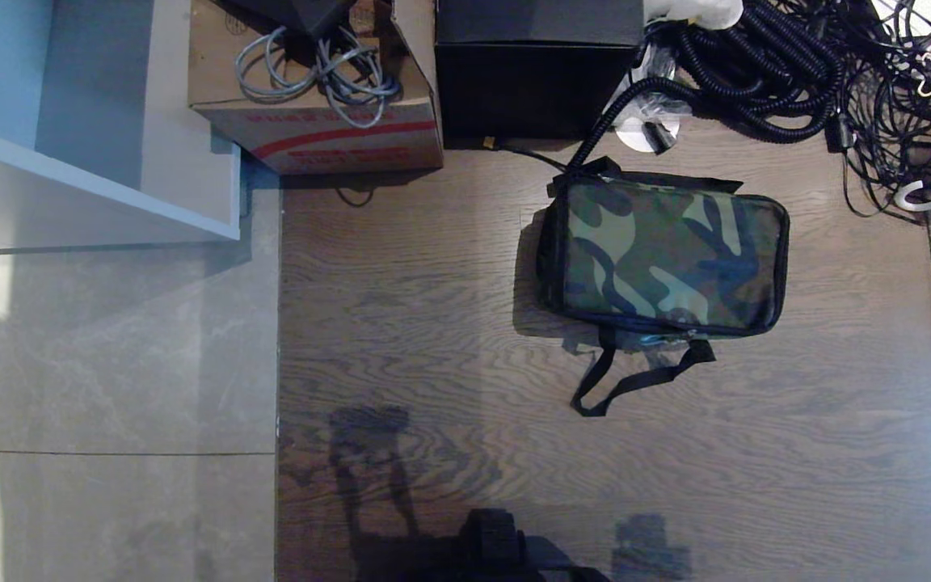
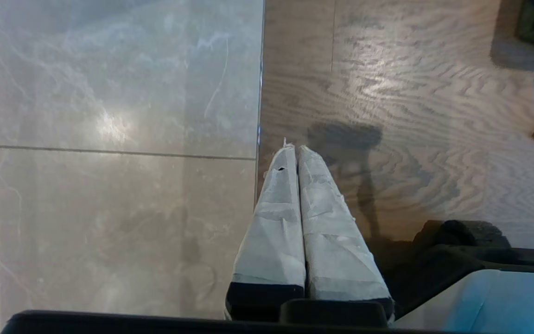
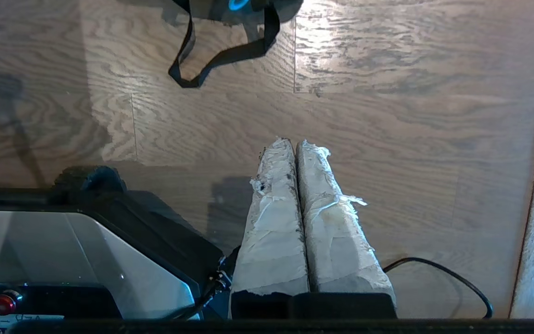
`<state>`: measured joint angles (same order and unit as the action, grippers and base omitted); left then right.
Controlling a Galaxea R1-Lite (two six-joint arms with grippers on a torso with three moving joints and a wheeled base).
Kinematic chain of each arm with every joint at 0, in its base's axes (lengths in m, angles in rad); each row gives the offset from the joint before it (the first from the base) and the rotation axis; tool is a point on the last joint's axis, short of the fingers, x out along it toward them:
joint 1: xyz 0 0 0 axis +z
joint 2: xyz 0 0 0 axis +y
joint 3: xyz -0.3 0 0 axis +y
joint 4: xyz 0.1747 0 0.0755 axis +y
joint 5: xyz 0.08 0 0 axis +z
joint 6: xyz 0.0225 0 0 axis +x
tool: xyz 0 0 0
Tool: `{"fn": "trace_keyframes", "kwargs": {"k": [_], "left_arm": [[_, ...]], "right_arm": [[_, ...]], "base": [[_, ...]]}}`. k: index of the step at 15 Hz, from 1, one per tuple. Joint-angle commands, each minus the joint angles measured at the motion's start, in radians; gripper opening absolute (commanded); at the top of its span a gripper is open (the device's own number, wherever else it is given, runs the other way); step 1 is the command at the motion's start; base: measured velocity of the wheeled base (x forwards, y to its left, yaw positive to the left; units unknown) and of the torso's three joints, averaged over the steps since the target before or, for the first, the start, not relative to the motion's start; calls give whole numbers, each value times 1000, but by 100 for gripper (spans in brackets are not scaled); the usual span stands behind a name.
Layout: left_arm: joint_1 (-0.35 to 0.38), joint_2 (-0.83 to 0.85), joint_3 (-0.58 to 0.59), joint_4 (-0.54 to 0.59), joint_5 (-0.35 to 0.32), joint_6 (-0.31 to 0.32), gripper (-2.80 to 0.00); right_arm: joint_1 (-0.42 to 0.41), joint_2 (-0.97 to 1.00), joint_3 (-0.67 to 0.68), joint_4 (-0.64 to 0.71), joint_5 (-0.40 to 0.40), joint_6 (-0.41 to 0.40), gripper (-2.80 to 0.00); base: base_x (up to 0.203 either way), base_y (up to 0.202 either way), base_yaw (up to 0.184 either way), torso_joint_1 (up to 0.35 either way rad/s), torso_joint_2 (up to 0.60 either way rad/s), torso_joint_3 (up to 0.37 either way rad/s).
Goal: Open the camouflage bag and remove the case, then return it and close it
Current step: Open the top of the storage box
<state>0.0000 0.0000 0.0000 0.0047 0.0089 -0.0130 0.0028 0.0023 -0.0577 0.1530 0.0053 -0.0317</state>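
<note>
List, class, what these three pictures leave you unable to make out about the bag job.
1. The case: in no view; the closed camouflage bag would hide it.
2. The bag's fastening: head view, too small and shadowed along its near edge.
3. Most of the bag: cut off by the picture edge in both wrist views; only its strap shows clearly.
4. Both arms: outside the head view; the left claw and right claw, both shut, show only at the wrists.

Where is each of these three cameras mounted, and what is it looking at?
Head: on the robot's head, looking down at the camouflage bag on wooden floor; no arms show.
Left wrist: behind the shut left hand, facing the floor.
Right wrist: behind the shut right hand, facing the floor.
Shared: the bag's strap appears in head and right-wrist views.
</note>
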Motion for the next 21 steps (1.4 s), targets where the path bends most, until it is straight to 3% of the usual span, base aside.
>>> {"fn": "trace_keyframes", "kwargs": {"k": [1, 14, 21], "left_arm": [[0, 0, 0, 0, 0, -1, -280], [0, 0, 0, 0, 0, -1, -280], [0, 0, 0, 0, 0, 0, -280]], "right_arm": [[0, -1, -1, 2, 1, -1, -280], [0, -1, -1, 2, 1, -1, -280], [0, -1, 1, 2, 1, -1, -280]], "base": [[0, 0, 0, 2, 2, -100], [0, 0, 0, 0, 0, -8], [74, 0, 1, 2, 1, 0]]}}
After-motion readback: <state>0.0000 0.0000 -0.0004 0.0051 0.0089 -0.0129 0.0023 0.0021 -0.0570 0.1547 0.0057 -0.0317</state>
